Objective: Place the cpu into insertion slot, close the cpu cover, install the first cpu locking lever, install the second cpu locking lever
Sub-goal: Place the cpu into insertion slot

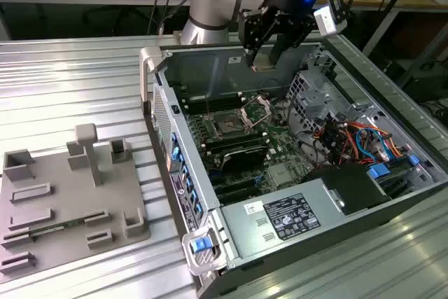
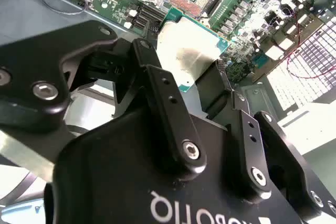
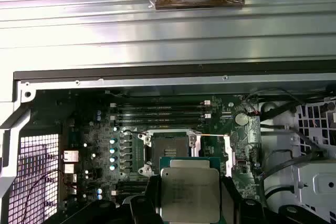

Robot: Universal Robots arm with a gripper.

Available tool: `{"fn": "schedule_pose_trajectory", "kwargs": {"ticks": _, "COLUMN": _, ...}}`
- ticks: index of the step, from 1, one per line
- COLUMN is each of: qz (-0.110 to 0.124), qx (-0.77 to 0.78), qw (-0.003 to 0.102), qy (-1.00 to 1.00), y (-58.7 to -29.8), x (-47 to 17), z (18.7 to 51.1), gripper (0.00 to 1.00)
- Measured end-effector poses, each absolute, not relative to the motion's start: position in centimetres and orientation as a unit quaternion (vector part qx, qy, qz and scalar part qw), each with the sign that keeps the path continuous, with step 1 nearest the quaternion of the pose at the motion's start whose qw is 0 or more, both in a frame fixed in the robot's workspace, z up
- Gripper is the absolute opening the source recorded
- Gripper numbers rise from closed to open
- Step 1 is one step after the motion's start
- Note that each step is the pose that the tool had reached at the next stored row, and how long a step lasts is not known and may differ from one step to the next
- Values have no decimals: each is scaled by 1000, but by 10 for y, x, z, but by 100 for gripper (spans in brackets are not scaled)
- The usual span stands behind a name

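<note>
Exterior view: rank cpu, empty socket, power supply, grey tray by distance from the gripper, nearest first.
1. cpu: held in the gripper, above the open case.
2. socket: inside the case, below the gripper.
3. power supply: at the case's far end from the gripper.
4. grey tray: outside the case, on the exterior view's left.

Ribbed silver table [image 1: 70, 82], open computer case [image 1: 210, 68] on it, grey fixture tray [image 1: 77, 201] at the exterior view's left
</note>
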State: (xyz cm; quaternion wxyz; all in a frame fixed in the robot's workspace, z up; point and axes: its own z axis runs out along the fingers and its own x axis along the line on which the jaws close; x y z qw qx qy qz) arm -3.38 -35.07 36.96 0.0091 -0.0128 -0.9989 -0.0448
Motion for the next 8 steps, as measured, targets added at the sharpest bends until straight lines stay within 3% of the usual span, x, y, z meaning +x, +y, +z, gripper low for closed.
{"fn": "schedule_pose_trajectory", "kwargs": {"ticks": 8, "qz": -45, "qx": -14, "qw": 9, "qy": -999, "y": -351, "x": -34, "z": 370, "gripper": 55}}
